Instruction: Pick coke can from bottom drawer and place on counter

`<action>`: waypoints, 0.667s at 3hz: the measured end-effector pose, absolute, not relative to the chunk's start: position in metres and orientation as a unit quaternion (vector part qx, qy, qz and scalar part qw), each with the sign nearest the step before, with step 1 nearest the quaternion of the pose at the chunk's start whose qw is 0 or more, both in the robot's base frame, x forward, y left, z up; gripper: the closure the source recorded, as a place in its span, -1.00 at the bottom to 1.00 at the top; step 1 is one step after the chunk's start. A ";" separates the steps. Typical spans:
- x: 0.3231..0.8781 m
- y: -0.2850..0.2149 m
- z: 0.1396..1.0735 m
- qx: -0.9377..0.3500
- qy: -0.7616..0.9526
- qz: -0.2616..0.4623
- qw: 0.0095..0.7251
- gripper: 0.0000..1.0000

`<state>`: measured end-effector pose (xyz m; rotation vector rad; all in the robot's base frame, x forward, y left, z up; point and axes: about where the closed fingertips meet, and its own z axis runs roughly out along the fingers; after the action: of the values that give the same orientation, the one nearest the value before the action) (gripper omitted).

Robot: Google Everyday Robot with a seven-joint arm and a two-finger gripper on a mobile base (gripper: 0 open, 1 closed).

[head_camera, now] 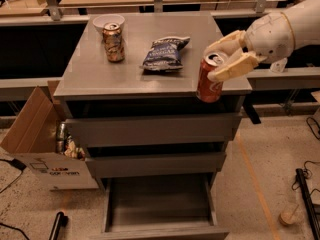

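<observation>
My gripper (223, 59) is shut on the red coke can (209, 79) near its silver top. It holds the can upright at the front right corner of the counter (100, 74), with the can's lower part in front of the counter's front edge. The bottom drawer (160, 209) stands pulled open below, and what shows of its inside is bare. The arm comes in from the right.
A gold-brown patterned can (114, 42), a white bowl (108, 21) behind it and a dark blue chip bag (164, 52) are on the counter. An open cardboard box (42, 144) with cans stands at the cabinet's left. Cables lie on the floor at right.
</observation>
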<state>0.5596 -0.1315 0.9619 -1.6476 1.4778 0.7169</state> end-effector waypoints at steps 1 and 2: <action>0.595 -0.143 0.966 -0.596 0.613 0.280 0.437 1.00; 0.630 -0.164 0.970 -0.532 0.657 0.252 0.471 1.00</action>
<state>0.6304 -0.1637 0.9697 -1.3027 1.6106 0.6164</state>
